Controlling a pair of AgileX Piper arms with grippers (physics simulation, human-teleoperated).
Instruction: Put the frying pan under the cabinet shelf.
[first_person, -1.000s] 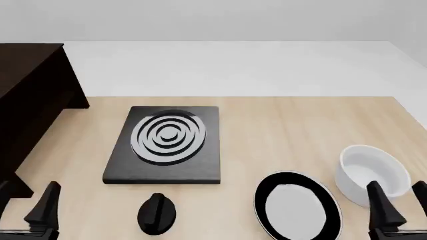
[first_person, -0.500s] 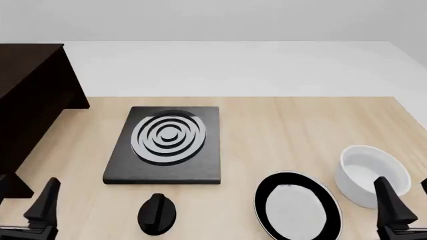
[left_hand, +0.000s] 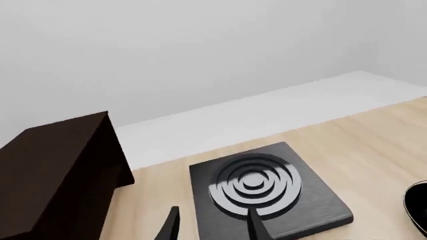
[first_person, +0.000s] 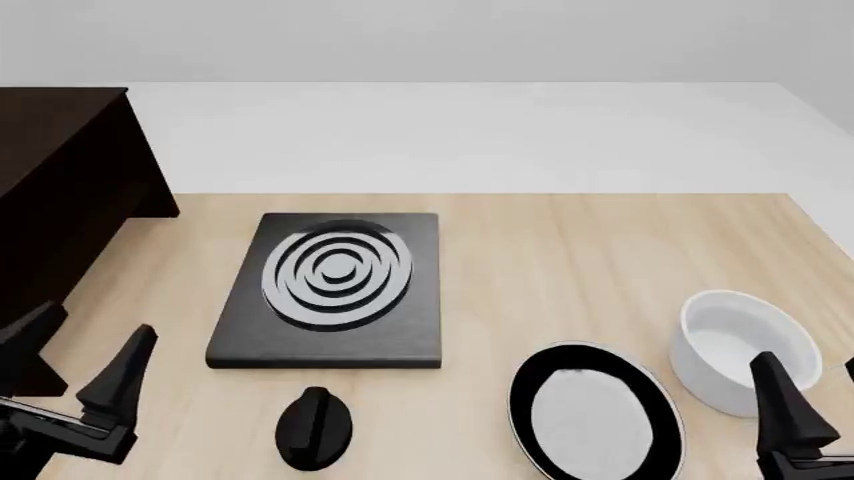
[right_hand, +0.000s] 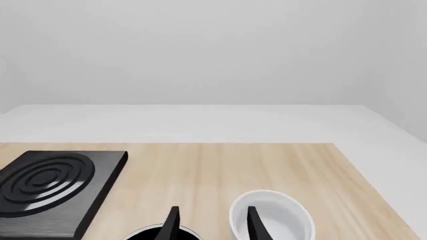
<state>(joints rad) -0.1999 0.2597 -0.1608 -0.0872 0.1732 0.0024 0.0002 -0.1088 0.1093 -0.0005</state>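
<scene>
Frying pan (first_person: 595, 412) sits on the tabletop (first_person: 574, 260) near the front edge, right of centre, just beside the white bowl (first_person: 742, 345); handle isn't visible to us, probably cut off at the frame's lower edge. Cabinet shelf (first_person: 60, 190) stands at the far left, well apart from the pan, with the stove plate (first_person: 334, 290) and the small black knob (first_person: 315, 428) between them.

Right claw (first_person: 814, 420) hovers near the bowl, fingers spread, holding nothing. Left claw (first_person: 74, 375) is low at the left by the cabinet's base, also spread and empty.

Step in hand, as we judge it: the reach for the pan, not yet gripped. To do it well, we'd bring the left claw down over the pan's rim or handle on the side away from the bowl, so the bowl isn't knocked, then carry the pan low across, clear of the knob and stove plate, and slide it in flat under the top board.

Against the frame half a second earlier: left claw has come up and forward, tilted away from the cabinet; right claw, pan and bowl look unchanged.
</scene>
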